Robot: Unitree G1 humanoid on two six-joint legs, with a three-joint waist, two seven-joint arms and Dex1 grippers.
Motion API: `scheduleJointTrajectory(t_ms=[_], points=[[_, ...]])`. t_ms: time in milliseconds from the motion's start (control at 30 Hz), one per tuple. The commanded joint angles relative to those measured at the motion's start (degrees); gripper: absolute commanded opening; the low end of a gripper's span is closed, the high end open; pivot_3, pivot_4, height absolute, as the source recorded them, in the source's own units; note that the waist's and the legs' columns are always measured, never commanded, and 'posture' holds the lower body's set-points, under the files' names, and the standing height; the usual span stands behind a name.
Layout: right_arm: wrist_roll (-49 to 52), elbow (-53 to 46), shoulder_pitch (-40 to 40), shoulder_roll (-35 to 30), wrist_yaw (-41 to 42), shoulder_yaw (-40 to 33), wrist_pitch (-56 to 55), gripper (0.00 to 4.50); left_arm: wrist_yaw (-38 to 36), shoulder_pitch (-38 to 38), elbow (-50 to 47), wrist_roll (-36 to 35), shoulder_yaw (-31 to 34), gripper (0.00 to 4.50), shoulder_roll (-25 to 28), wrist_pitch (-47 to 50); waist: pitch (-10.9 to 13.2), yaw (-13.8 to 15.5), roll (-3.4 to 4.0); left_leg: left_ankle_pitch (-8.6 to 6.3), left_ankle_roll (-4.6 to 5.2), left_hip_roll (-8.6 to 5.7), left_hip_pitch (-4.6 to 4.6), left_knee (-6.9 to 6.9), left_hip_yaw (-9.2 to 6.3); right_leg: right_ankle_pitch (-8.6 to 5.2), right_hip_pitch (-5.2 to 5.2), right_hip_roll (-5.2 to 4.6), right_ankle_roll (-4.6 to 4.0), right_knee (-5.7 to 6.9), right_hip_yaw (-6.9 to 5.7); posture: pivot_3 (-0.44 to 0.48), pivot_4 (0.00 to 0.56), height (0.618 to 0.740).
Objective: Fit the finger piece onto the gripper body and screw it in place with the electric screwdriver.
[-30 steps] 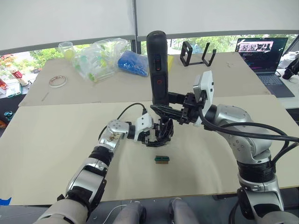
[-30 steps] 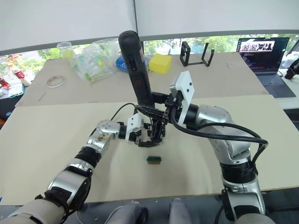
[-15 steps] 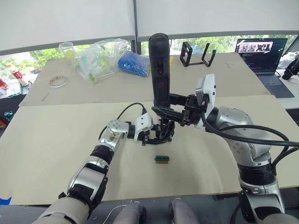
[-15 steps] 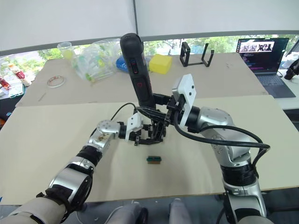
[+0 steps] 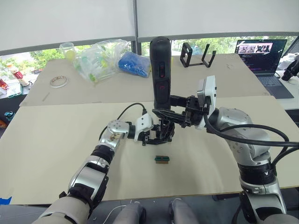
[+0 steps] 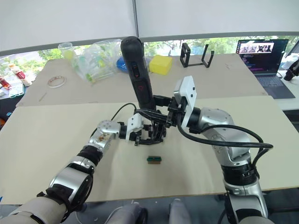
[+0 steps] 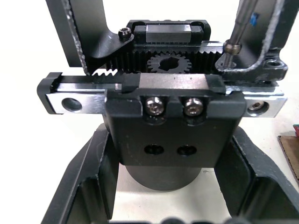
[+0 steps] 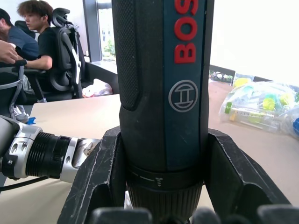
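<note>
L gripper (image 5: 156, 135) fingers clamped body (image 7: 173, 135) on table (image 5: 56, 140), R gripper (image 5: 170, 106) fingers clasped upright screwdriver (image 5: 160, 70), bit (image 7: 238, 32) at body's screw.

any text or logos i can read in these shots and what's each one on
"BOS", cut off by the frame edge, in red letters: on the electric screwdriver, clamped in the right gripper.
A round emblem with no letters: on the same tool, below the red letters.
Small ring markings on its collar: too small to read.
Laptop screen: text too small to read.
</note>
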Motion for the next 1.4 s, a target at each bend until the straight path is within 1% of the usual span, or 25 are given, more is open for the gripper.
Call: scheduleJointTrajectory(t_ms=[33, 233, 400, 733, 867, 1100, 1400], points=[[-1.51, 2.32, 0.97, 0.55, 0.67, 1.06, -1.66, 1.91, 0.62, -0.45, 0.08, 1.39, -0.14, 2.30, 0.53, -0.64, -0.04, 0.00, -0.06, 0.00, 0.00, 0.00, 0.01, 0.00, 0.00, 0.00, 0.00, 0.00, 0.00, 0.00, 0.00, 0.000, 0.150, 0.740], [-2.71, 5.14, 1.48, 0.63, 1.29, 1.23, -4.38, 1.91, 0.59, -0.35, -0.26, 1.37, 0.05, 2.30, 0.64, -0.57, -0.12, -0.01, -0.16, 0.00, 0.00, 0.01, 0.04, 0.00, 0.00, 0.00, 0.02, 0.02, 0.00, 0.00, 0.00, 0.000, 0.150, 0.740], [-2.76, 5.22, 2.51, -0.33, 2.27, 1.51, -4.72, 1.91, 0.58, -0.35, -0.30, 1.43, 0.20, 2.30, 0.68, -0.67, -0.20, -0.02, -0.25, 0.00, 0.00, 0.01, 0.07, 0.00, 0.00, 0.00, 0.05, 0.03, 0.00, 0.00, 0.00, 0.000, 0.150, 0.740], [-2.06, 3.88, 3.14, -1.19, 2.65, 2.22, -2.85, 1.91, 0.61, -0.74, 0.04, 1.49, 0.39, 2.30, 0.61, -0.71, -0.21, -0.02, -0.26, -0.01, 0.00, 0.02, 0.12, -0.01, -0.01, 0.00, 0.10, 0.02, 0.00, -0.02, 0.02, 0.000, 0.150, 0.740], [-2.54, 4.54, 3.41, -1.43, 2.31, 2.69, -2.43, 1.91, 0.61, -0.84, 0.08, 1.50, 0.44, 2.30, 0.56, -0.66, -0.22, -0.02, -0.27, -0.01, 0.00, 0.02, 0.14, -0.01, -0.01, 0.00, 0.12, 0.02, 0.00, -0.02, 0.02, 0.000, 0.150, 0.740], [-0.57, 5.38, 3.42, -2.07, 2.26, 2.40, 0.62, 1.91, 0.64, -0.93, 0.09, 1.54, 0.59, 2.30, 0.72, -0.62, -0.31, -0.01, -0.36, -0.01, 0.00, 0.02, 0.18, -0.02, -0.02, 0.00, 0.15, 0.01, 0.00, -0.03, 0.03, 0.000, 0.150, 0.740], [-3.22, 7.37, 3.18, -2.22, 2.55, 2.86, -2.61, 1.91, 0.64, -1.11, 0.06, 1.46, 0.69, 2.30, 0.75, -0.47, -0.37, -0.01, -0.41, -0.01, 0.00, 0.03, 0.19, -0.04, -0.02, 0.00, 0.16, 0.01, 0.00, -0.04, 0.04, 0.000, 0.150, 0.740]])
